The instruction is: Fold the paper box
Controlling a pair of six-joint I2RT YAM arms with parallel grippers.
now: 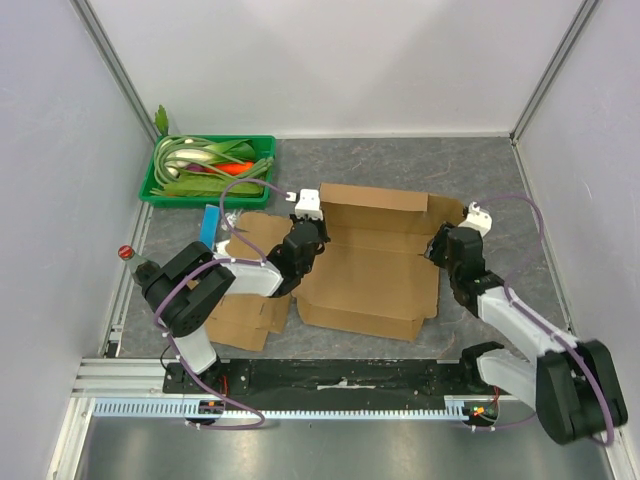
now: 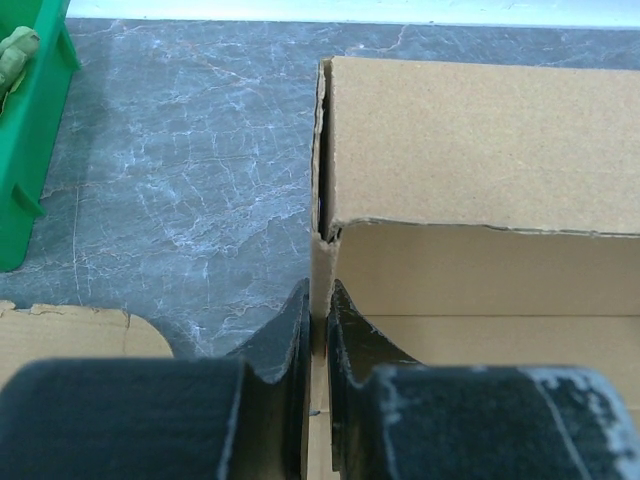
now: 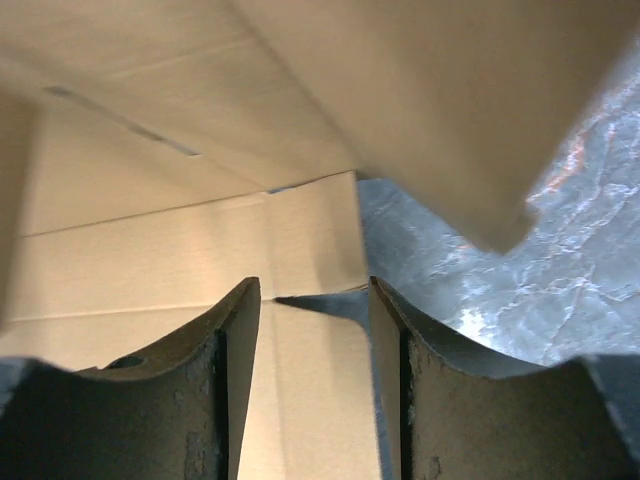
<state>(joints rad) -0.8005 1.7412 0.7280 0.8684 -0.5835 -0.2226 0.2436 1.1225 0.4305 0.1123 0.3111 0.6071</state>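
The cardboard box (image 1: 370,280) lies between the left hand (image 1: 305,238) and right hand (image 1: 441,246). A green bin (image 1: 190,199) sits beyond the left hand.

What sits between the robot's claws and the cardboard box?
Nothing visible. The left gripper is shut on the left wall of the paper box; the right gripper is open at its right side, cardboard in the gap.
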